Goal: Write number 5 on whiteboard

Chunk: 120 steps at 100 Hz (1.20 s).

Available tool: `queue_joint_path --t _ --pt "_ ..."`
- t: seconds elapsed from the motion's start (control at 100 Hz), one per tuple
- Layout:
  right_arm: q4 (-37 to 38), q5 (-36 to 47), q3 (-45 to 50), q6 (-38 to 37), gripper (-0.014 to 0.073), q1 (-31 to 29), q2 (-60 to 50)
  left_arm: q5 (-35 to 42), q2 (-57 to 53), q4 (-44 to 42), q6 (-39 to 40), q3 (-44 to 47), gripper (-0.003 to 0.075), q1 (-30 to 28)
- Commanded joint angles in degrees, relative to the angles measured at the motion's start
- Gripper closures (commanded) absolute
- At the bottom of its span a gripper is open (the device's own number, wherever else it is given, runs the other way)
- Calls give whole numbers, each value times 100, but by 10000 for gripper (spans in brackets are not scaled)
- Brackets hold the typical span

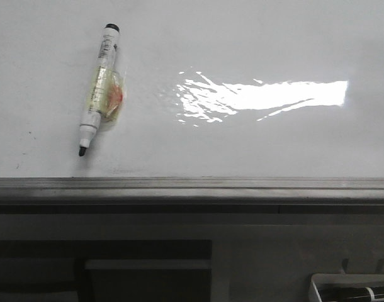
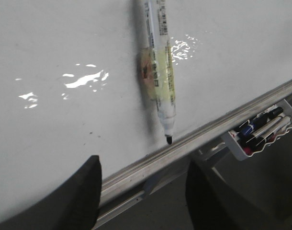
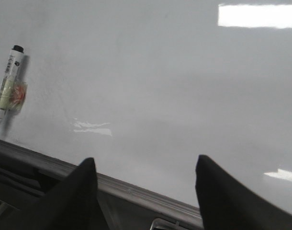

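The whiteboard [image 1: 242, 38] fills the front view, glossy white with a glare patch and a grey metal edge strip [image 1: 192, 184] along its near side. No number 5 shows on it. A white marker [image 1: 99, 88] with a black tip and yellowish tape lies on the board's left part, tip toward the near edge. It also shows as the marker [image 2: 159, 67] in the left wrist view and the marker [image 3: 8, 85] in the right wrist view. My left gripper [image 2: 143, 165] hangs open over the edge strip, short of the marker tip. My right gripper [image 3: 146, 165] is open over the board edge, nothing between its fingers.
A small white tray [image 2: 261, 132] of markers hangs below the board edge; its corner, the tray [image 1: 352, 288], shows at the front view's lower right. Dark framework [image 1: 116, 264] sits under the edge strip.
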<state>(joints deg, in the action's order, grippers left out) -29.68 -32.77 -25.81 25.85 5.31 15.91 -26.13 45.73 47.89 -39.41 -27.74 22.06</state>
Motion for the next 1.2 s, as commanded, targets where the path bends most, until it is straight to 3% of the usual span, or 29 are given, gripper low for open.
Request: queue_joint_path --t 0.0,0.38,0.93,0.98,1.03,1.1,1.11,1.19 --pt "-143 335 -214 65 186 16 108 556 393 565 30 -339 374 255" --pt "-143 303 -214 65 186 16 108 948 1716 904 30 -776 374 845" --pt "-143 239 -202 65 186 16 113 1350 2461 1019 30 -940 379 935" --pt "-154 196 -202 65 186 16 113 1350 2488 1019 30 -940 420 935" --pt "-215 111 -202 65 186 16 113 1296 2500 1019 30 -940 508 935" --pt "-354 -72 -202 82 186 16 113 1197 2500 1019 30 -952 683 935" --pt "-374 -97 -202 104 186 16 113 1168 2500 1019 30 -962 736 935" --pt "-817 -437 -212 633 186 16 142 903 2500 1008 -58 -1075 741 962"
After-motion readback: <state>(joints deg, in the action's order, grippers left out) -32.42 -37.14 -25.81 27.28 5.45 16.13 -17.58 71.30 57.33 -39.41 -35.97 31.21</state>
